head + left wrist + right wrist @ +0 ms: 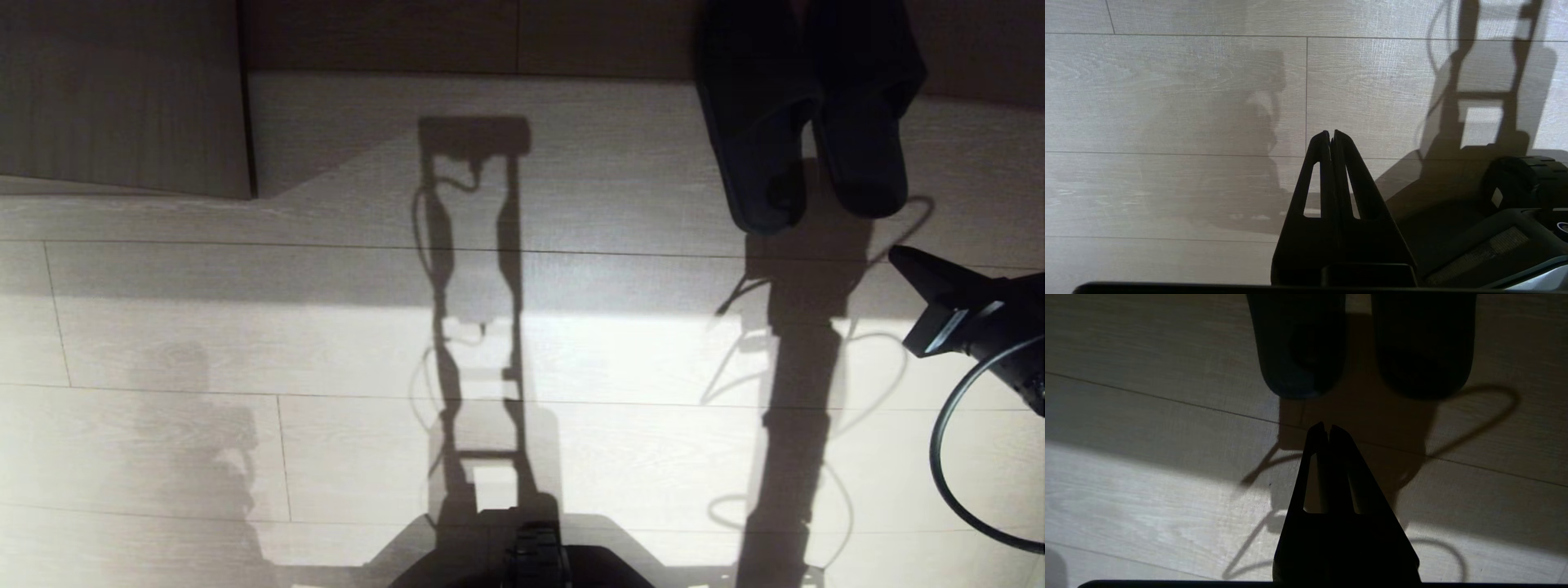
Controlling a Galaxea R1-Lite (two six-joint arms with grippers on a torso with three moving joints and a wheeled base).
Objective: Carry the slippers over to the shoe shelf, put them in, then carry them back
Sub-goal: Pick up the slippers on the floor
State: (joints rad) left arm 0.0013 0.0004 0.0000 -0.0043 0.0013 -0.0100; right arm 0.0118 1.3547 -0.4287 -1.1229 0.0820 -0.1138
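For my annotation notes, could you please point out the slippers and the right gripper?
slippers (763,122), head view, upper of the left slipper of the pair.
right gripper (1325,428), right wrist view, tips of its shut jaws.

Floor: pale wood-grain planks, part lit, part in shadow. Slippers lie directly on it, dark pair side by side, touching or nearly so, in shaded strip by far edge. Darker panel at far left.
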